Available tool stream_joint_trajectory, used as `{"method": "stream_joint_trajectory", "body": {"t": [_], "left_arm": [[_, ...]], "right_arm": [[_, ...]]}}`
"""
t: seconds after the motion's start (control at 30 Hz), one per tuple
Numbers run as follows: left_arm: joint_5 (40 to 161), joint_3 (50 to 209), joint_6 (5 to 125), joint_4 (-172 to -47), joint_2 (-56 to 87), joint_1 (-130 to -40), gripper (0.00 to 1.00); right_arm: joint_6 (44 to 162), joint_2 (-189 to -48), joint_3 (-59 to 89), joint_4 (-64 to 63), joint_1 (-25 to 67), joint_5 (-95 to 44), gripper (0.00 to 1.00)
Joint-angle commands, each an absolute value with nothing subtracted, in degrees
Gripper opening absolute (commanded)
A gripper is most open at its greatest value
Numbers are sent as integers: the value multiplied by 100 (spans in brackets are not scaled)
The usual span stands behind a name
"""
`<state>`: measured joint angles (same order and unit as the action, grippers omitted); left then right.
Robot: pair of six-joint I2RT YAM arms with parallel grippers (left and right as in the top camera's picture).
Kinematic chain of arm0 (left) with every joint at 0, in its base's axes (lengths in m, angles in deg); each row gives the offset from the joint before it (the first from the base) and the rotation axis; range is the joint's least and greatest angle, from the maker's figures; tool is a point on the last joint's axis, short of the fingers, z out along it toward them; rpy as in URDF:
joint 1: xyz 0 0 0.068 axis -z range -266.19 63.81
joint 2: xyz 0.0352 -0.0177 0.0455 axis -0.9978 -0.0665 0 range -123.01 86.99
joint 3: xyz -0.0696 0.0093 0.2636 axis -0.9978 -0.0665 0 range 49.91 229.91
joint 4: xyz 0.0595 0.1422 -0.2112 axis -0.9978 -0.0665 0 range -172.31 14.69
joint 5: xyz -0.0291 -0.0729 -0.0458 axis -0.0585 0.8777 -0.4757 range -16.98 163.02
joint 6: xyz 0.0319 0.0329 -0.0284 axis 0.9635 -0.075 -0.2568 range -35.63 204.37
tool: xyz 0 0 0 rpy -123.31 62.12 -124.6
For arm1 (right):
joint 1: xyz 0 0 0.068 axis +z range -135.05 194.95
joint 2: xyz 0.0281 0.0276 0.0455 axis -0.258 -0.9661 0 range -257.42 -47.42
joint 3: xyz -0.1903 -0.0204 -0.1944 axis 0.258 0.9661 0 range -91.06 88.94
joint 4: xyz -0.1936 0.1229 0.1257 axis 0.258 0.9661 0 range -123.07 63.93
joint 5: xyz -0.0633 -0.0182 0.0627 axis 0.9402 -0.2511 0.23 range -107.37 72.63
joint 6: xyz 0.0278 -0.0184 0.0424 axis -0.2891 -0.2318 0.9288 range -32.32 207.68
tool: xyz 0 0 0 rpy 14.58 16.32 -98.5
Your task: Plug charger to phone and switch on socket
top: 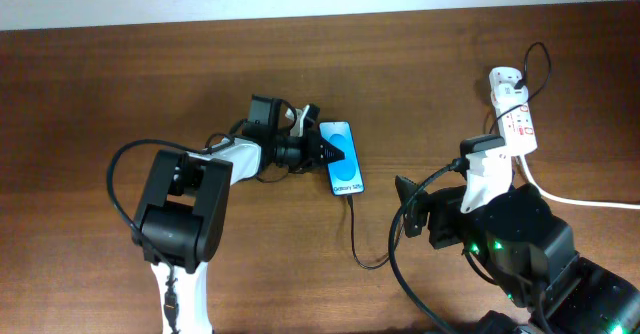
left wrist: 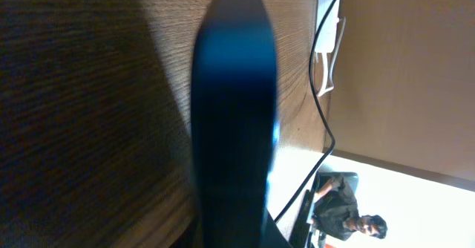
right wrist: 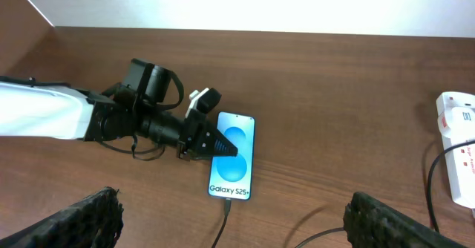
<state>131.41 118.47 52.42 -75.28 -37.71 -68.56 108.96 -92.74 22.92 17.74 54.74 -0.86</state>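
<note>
On the left side of the table (top: pixel 90 84), the left arm (top: pixel 180 209) reaches toward the middle and its left gripper (top: pixel 327 152) is at the phone (top: pixel 343 164). Its jaws stand almost together, pinching the phone's long left edge with one finger lying over the light-blue screen. In the left wrist view the phone fills the centre as a blurred dark-blue band seen from its edge, which fits such a pinch. I think this hold is there to keep the phone from sliding while the connector is pushed in. The phone lies near the middle of the table, its bottom edge toward the robot. The charger (top: pixel 354 229) meets this bottom edge, and in the right wrist view the small tip looks seated in the port, though it is too small to be sure. The cable then curves toward the right arm. The right gripper (top: pixel 409 210) hangs near this cable, spread wide, and its two fingers (right wrist: pixel 82 218) have nothing between them. Further right the socket (top: pixel 517 122) lies with the white adapter (top: pixel 502 78) at its far end and the thick white cord (top: pixel 585 202) leaving toward the table edge. I cannot tell if its switch is on, so I judge that pressing it remains for the free right gripper.
</note>
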Motion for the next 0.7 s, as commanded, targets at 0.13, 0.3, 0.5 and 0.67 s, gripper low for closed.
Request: {"method": "stream_joint_trajectory", "body": {"t": [0.13,0.3,0.5,0.67], "left_arm": [[13351,11982,5120,-7792,-4008,-6921,3],[12907,11982,5118,-8118,-4134,-6921,11],[12695,11982,4993,-8253,-4152,-6921,52],[12549,12120,4912,-8760,-4152,-7175,70]], "right_arm": [[10964,-9283,2214,1962,5468,-14,98],[10964,-9283,2214,2025,5468,-12,98],[10962,-9283,2214,2100,5468,-7,98],[10964,-9283,2214,2122,5468,135,98]]}}
